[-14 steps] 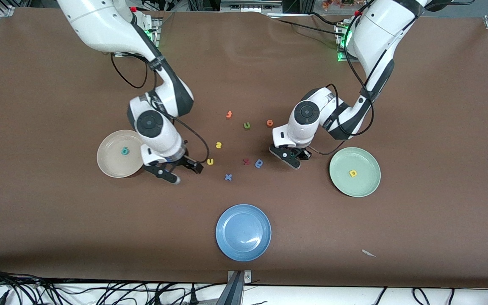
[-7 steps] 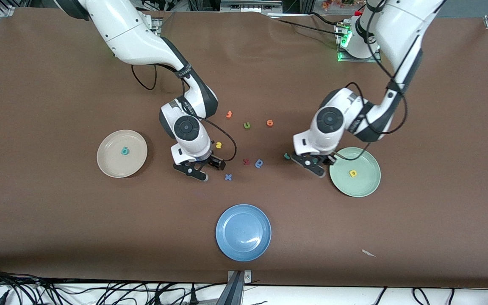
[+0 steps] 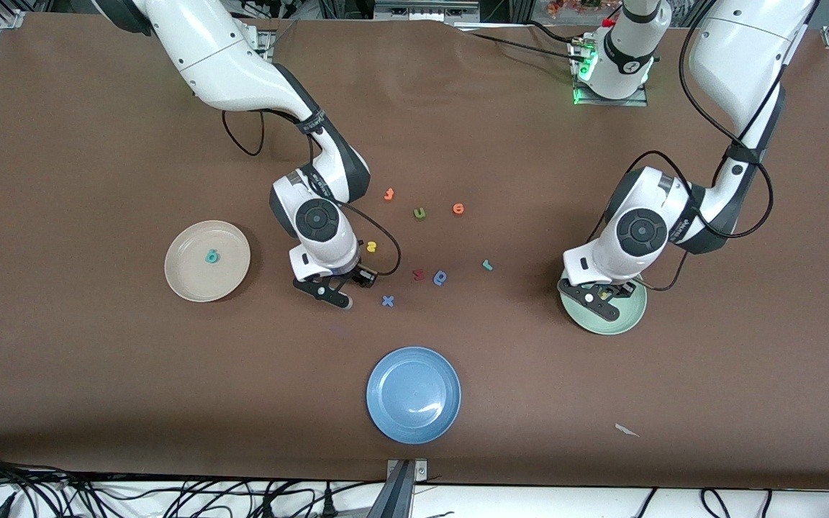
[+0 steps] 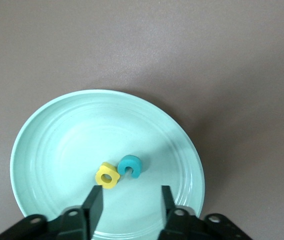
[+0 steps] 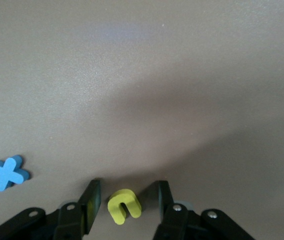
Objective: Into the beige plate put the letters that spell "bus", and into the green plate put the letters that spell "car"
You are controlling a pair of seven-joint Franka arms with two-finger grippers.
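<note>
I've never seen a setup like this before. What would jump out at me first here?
Two white arms bend down over a brown table strewn with tiny foam letters. The left gripper hangs open over the green plate, where a teal "c" and a yellow "a" lie side by side. The right gripper straddles a yellow "u" on the table, near a blue "x"; a teal "b" lies in the beige plate.

Three plates lie on the surface (image 3: pixel 98 374): one beige plate (image 3: pixel 188 277), one green plate (image 3: pixel 630 313), one blue plate (image 3: pixel 413 394).

Twelve foam letters:
- Three yellow: yellow "s" (image 3: pixel 371 247), yellow "u" (image 5: pixel 124 205), yellow "a" (image 4: pixel 107 176).
- Three teal: teal "b" (image 3: pixel 211 255), teal "r" (image 3: pixel 486 265), teal "c" (image 4: pixel 130 165).
- Two orange: orange "t" (image 3: pixel 388 194), orange "e" (image 3: pixel 458 208).
- Two blue: blue "x" (image 3: pixel 388 301), blue "a" (image 3: pixel 440 278).
- One olive "u" (image 3: pixel 419 213).
- One purple letter (image 3: pixel 419 274).
</note>
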